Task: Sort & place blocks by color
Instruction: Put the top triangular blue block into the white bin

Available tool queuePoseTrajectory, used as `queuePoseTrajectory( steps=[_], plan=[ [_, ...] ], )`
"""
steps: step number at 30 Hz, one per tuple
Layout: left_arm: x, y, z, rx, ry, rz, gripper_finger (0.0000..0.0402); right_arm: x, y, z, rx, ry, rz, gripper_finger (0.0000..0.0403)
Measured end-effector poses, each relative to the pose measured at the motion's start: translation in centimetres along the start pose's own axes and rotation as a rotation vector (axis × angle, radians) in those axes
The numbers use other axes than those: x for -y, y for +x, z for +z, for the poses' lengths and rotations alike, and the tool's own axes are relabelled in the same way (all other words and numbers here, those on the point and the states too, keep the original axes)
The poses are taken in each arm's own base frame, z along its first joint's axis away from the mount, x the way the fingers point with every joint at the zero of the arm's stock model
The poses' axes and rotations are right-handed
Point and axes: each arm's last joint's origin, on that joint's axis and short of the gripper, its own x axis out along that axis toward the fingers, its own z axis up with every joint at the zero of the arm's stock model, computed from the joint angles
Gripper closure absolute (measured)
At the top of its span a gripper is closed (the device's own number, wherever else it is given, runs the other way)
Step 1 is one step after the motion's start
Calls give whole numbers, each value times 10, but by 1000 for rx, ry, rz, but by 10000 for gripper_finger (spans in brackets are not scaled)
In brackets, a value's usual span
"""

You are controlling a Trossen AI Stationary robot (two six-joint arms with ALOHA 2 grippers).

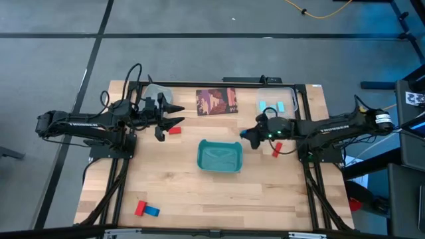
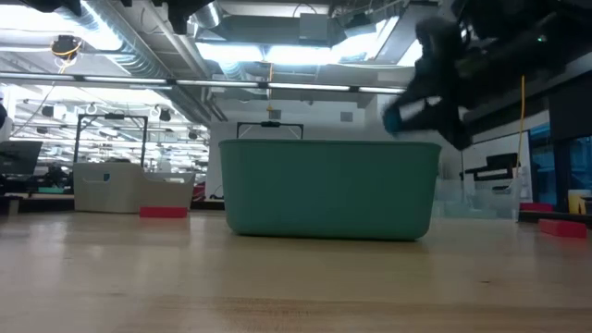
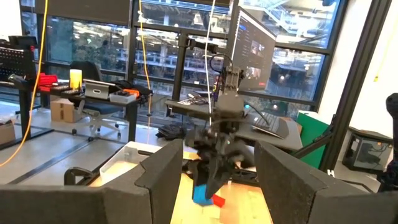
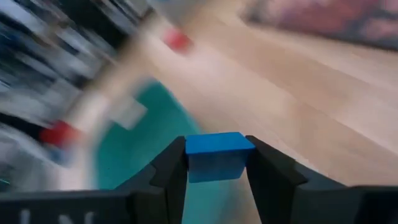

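Gripping a dark blue block [image 4: 219, 155] by its flat sides, the right tool [image 4: 217, 163] is clamped; the block looks light, rigid, smooth. Left tool [image 1: 174, 114] hovers, fingers apart.

Four cameras: one overhead, one at table height, one on each wrist.

The high view looks straight down on the whole table [image 1: 199, 192] and both arms. The low view sits at tabletop level, close to the teal tray [image 2: 328, 190], facing the room behind. The left wrist view looks level across toward the windows and the other arm; the right wrist view tilts down at the tray [image 4: 134, 155], close up.
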Motion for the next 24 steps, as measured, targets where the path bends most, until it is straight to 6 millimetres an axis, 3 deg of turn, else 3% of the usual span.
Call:
queuePoseTrajectory(
  steps=[5,9,17,24],
  plan=[
    [0,0,0,0,0,0,209,-12,0,12,228,96,160,264],
    [0,0,0,-1,0,0,209,-33,-1,32,338,92,250,264],
    [-1,4,-9,-77,5,11,209,-77,6,70,418,23,329,264],
    [-1,5,-12,-89,2,13,209,-90,14,80,434,-15,339,264]
  ],
)
